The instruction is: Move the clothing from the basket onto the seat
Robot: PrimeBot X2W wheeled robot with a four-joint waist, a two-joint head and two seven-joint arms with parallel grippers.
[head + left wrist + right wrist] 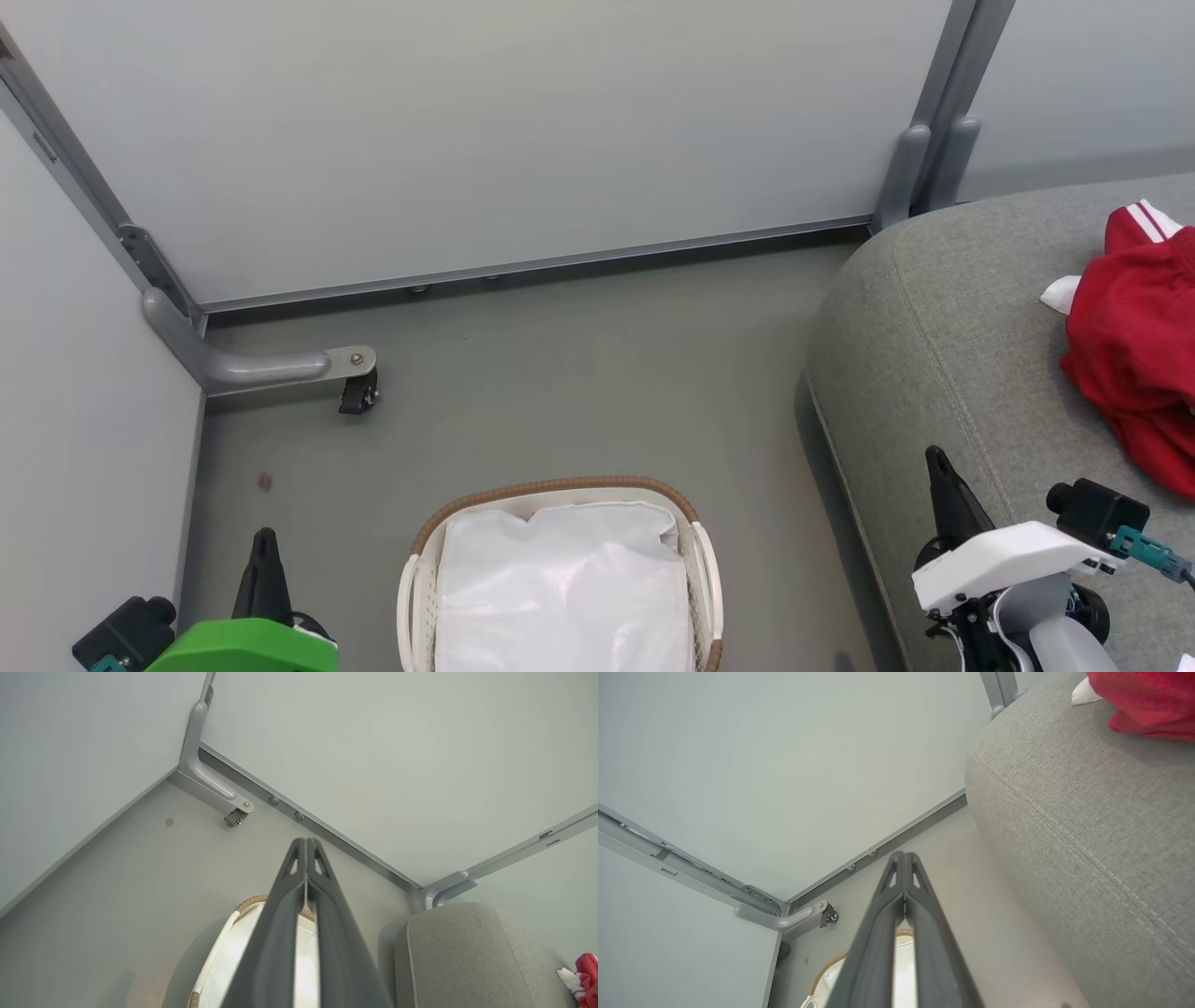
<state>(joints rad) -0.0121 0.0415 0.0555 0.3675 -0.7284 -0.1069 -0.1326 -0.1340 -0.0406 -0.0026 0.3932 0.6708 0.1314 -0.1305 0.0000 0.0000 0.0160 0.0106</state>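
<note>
The red clothing (1134, 350) with white stripes lies bunched on the grey seat (943, 308) at the right edge; the same clothing (1148, 700) sits on the seat (1087, 826) in the right wrist view, and a corner of clothing (584, 975) shows in the left wrist view. The white basket (415, 569) with its brown rim stands on the floor at bottom centre, only its white liner (565, 588) showing inside. My left gripper (265, 539) hangs shut and empty left of the basket. My right gripper (936, 459) is shut and empty over the seat's left side.
Pale partition walls (467, 131) close off the far side and left. A grey partition foot with a black caster (358, 392) juts onto the floor at the left. Open grey floor (579, 373) lies between the basket, the walls and the seat.
</note>
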